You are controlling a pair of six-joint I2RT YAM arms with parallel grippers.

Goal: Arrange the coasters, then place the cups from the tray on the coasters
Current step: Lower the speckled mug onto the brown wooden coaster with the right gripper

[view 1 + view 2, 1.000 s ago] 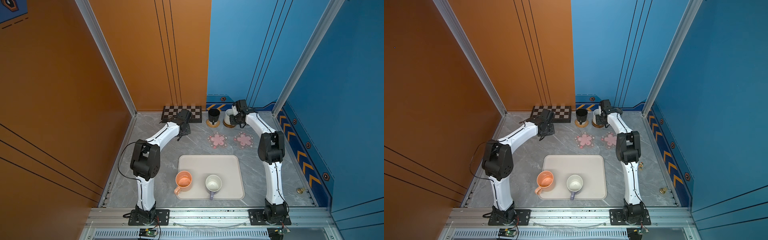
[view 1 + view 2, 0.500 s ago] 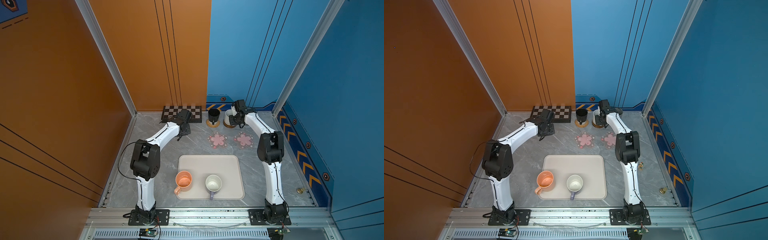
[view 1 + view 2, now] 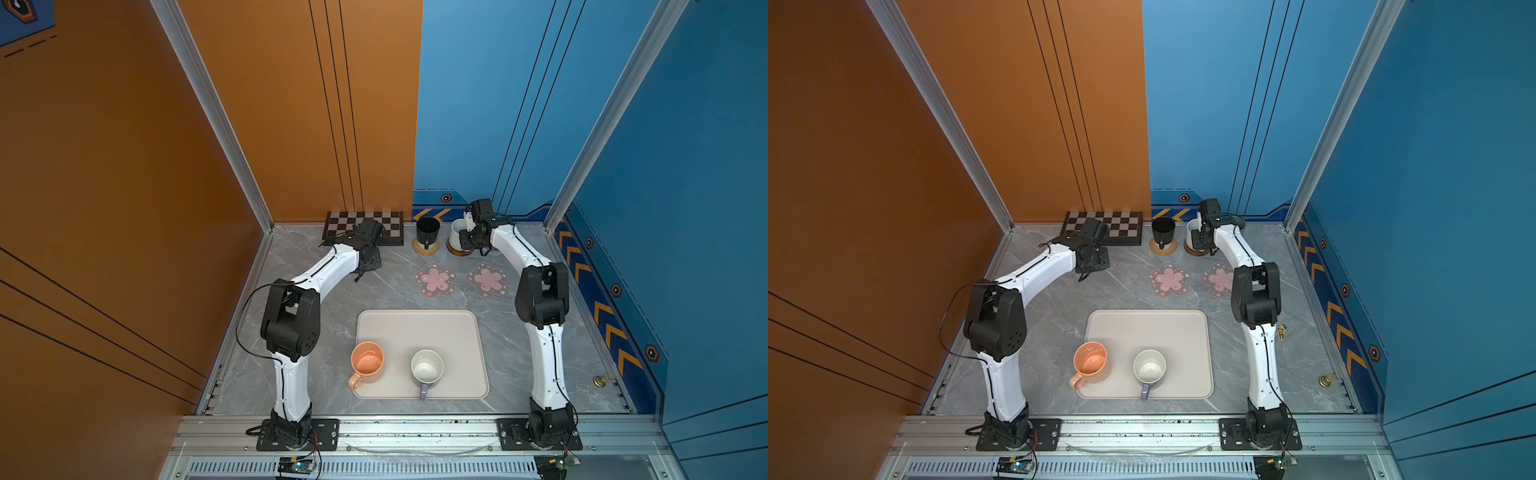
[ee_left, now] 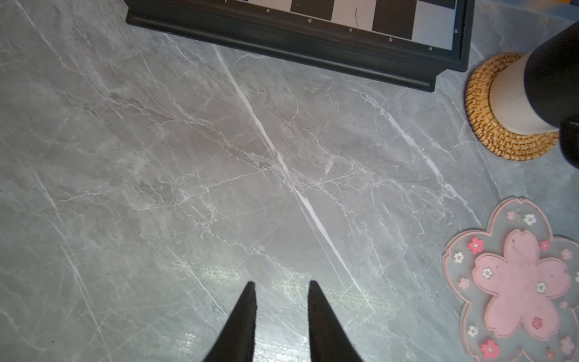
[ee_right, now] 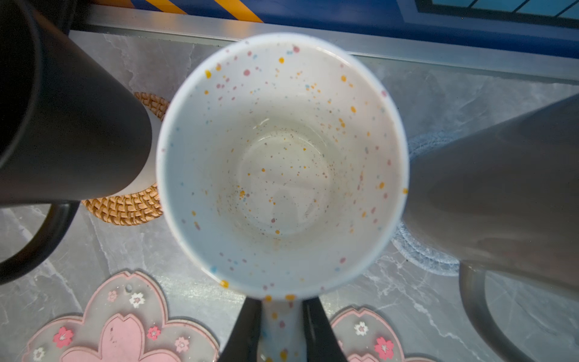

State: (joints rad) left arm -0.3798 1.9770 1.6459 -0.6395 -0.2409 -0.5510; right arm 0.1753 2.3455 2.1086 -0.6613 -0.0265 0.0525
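Peach mug (image 3: pixel 367 362), lavender mug (image 3: pixel 427 366) sitting on tray (image 3: pixel 419 328), near edge. Pink coasters (image 3: pixel 434 280) (image 3: pixel 487 279) lying beyond tray. Left gripper (image 4: pixel 280 286) hovering over marble (image 4: pixel 219 156), fingers slightly apart, gripping nothing. Far row: black mug (image 3: pixel 427 230) standing on rattan coaster (image 3: pixel 426 246); right gripper (image 5: pixel 282 310) clamping speckled mug (image 5: pixel 282 163) by handle over brown coaster (image 3: pixel 455 250); grey mug (image 5: pixel 501 188) standing on grey-blue coaster (image 5: pixel 419 254).

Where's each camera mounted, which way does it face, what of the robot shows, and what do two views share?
Top views: high above the front, looking down toward the back wall; left arm and right arm show whole.
Left wrist: on the left arm, looking down at the grey table beside the chessboard; only the open left gripper shows.
Right wrist: on the right arm, looking down into the speckled mug; the right gripper pinches its handle.
Shared: both wrist views catch the black mug on its woven coaster.
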